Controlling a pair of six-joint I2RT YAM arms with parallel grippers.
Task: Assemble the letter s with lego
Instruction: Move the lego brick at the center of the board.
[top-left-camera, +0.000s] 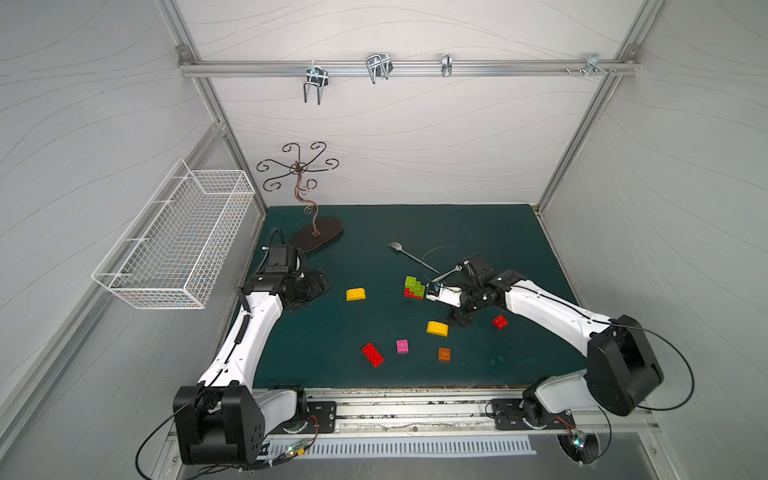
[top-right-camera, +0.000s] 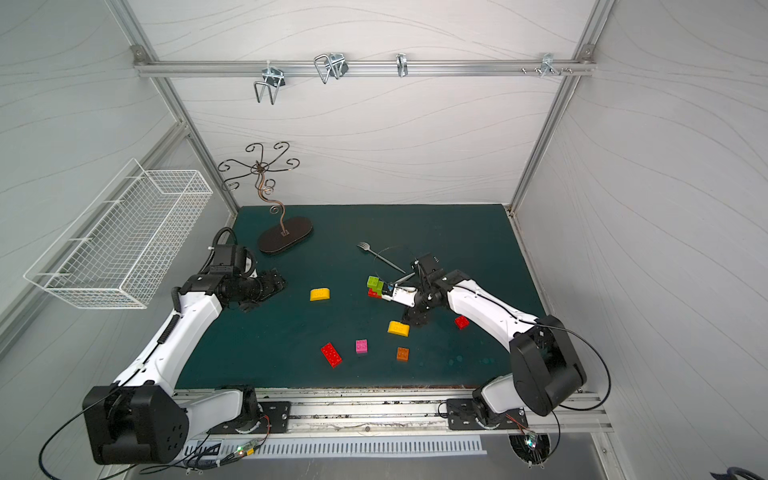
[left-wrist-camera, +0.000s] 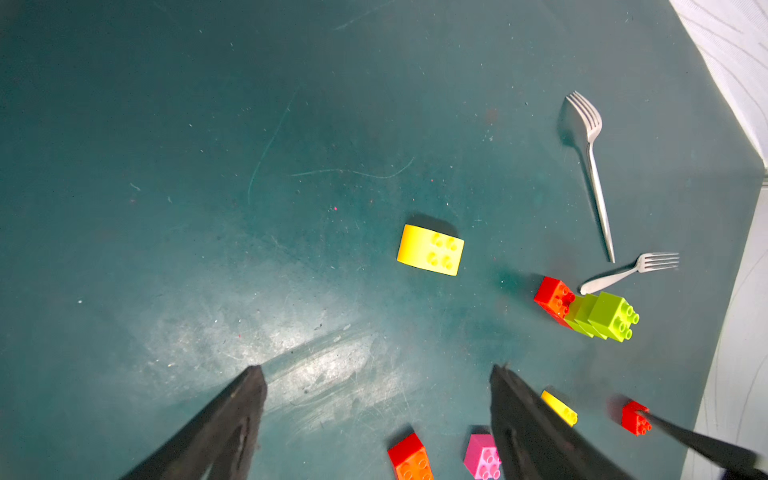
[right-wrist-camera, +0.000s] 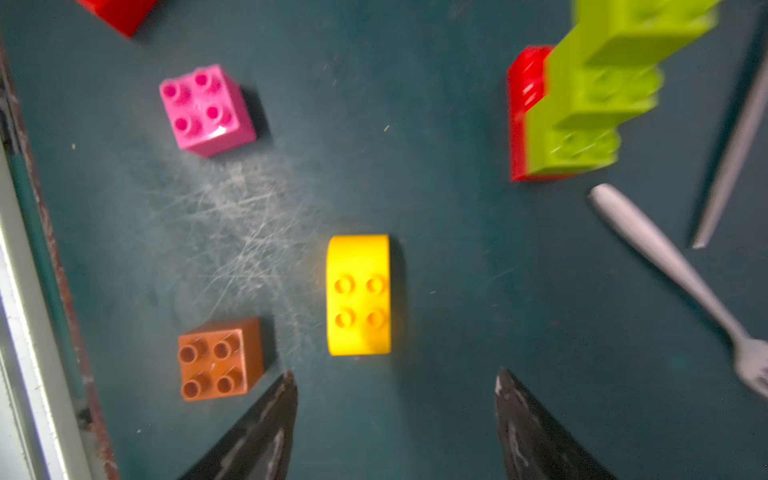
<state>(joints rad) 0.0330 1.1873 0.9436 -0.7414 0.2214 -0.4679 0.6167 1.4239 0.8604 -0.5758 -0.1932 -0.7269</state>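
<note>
A stepped stack of lime green lego on a red brick (top-left-camera: 414, 287) (left-wrist-camera: 598, 316) (right-wrist-camera: 582, 104) stands mid-mat. Loose lego lies round it: a yellow rounded brick (top-left-camera: 355, 294) (left-wrist-camera: 430, 249) to its left, another yellow one (top-left-camera: 437, 328) (right-wrist-camera: 358, 295) nearer the front, a long red brick (top-left-camera: 372, 354), a pink one (top-left-camera: 402, 345) (right-wrist-camera: 205, 110), an orange one (top-left-camera: 444, 354) (right-wrist-camera: 220, 357) and a small red one (top-left-camera: 500, 321). My right gripper (top-left-camera: 455, 322) (right-wrist-camera: 395, 376) hangs open and empty over the nearer yellow brick. My left gripper (top-left-camera: 311, 293) (left-wrist-camera: 378, 374) is open and empty over bare mat at the left.
Two metal forks (top-left-camera: 411, 257) (top-left-camera: 451, 273) lie just behind the stack, close to my right wrist. A curly metal stand (top-left-camera: 316, 237) sits at the back left of the green mat (top-left-camera: 478, 232). A white wire basket (top-left-camera: 178, 241) hangs on the left wall.
</note>
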